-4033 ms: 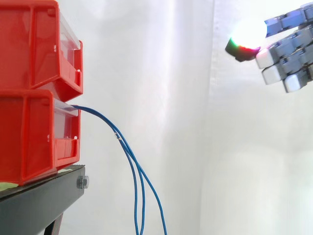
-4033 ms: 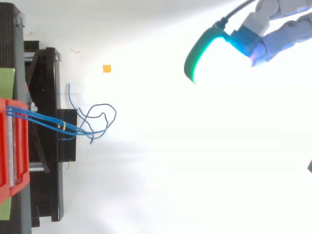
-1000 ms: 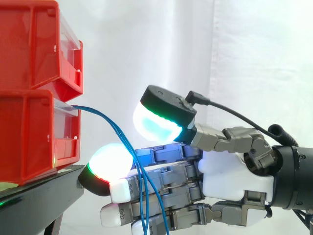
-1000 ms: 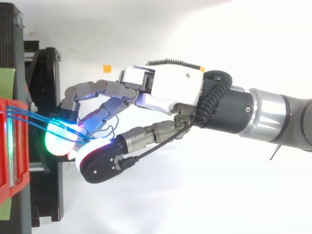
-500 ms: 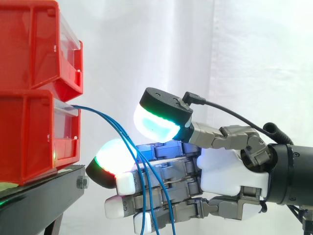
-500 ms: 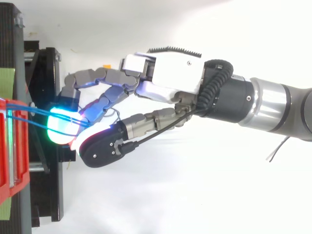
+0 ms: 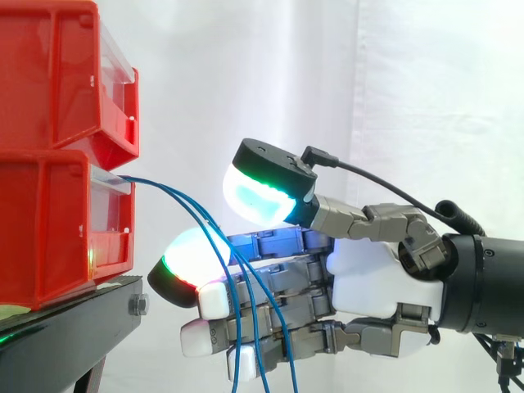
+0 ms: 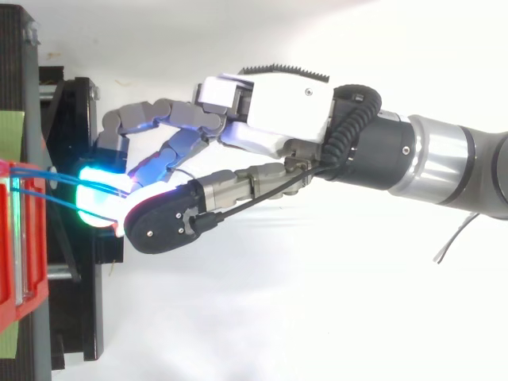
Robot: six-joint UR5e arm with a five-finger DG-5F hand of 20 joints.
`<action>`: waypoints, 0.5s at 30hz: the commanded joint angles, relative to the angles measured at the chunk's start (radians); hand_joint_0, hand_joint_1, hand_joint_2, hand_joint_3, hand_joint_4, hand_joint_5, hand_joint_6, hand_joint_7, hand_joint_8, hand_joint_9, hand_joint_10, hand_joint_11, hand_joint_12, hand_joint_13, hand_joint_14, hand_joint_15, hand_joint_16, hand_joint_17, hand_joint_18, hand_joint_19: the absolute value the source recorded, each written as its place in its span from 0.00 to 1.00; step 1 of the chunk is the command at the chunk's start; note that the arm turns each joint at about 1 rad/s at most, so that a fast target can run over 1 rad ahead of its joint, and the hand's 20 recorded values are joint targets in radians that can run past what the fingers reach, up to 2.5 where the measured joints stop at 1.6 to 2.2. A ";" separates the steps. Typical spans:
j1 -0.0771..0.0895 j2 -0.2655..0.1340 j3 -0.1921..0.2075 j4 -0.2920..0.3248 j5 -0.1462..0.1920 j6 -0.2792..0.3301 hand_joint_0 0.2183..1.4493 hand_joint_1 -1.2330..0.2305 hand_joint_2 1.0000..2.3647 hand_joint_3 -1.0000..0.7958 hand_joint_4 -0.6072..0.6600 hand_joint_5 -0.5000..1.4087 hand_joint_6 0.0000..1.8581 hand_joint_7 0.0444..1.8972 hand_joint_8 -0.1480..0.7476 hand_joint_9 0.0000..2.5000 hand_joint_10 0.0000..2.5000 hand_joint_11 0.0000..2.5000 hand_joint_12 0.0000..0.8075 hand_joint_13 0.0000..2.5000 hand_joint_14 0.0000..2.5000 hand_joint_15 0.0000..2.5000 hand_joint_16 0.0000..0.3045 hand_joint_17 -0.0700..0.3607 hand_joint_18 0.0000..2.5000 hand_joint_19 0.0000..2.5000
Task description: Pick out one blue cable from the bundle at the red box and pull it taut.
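Several thin blue cables (image 7: 173, 195) leave the lower red bin (image 7: 49, 221) and hang down, fanned apart, across the camera side of my hand's fingers. My hand (image 7: 372, 282) reaches in from the right with its fingers nearly straight toward the bin, one fingertip pad (image 7: 192, 255) glowing white and red-green close to the stand. The thumb pad (image 7: 260, 196) glows cyan just above the fingers, with a small gap between them. From above, the cables (image 8: 32, 171) run from the bin (image 8: 16, 262) into the glow at the fingertips of my hand (image 8: 270, 107). No cable looks pinched.
A second red bin (image 7: 57, 74) sits stacked on the lower one. Both rest on a black stand (image 7: 65, 336), whose frame (image 8: 79, 119) lies just beyond my fingertips. A white curtain hangs behind.
Four seconds ago the hand was far off at the upper right. Over the last second it rose slightly and the cables spread apart across its fingers.
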 commanded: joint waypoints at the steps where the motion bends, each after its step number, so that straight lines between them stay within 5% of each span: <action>1: -0.002 0.000 0.013 -0.005 -0.017 -0.011 0.33 0.48 0.01 0.36 0.59 0.20 0.32 0.66 0.50 0.36 0.01 0.19 0.42 0.32 0.00 0.12 0.15 0.40 0.28 0.26; 15: 0.010 0.000 0.034 -0.014 -0.019 -0.029 0.32 0.41 0.01 0.38 0.61 0.17 0.43 0.52 0.50 0.35 0.01 0.22 0.42 0.33 0.01 0.14 0.15 0.40 0.29 0.27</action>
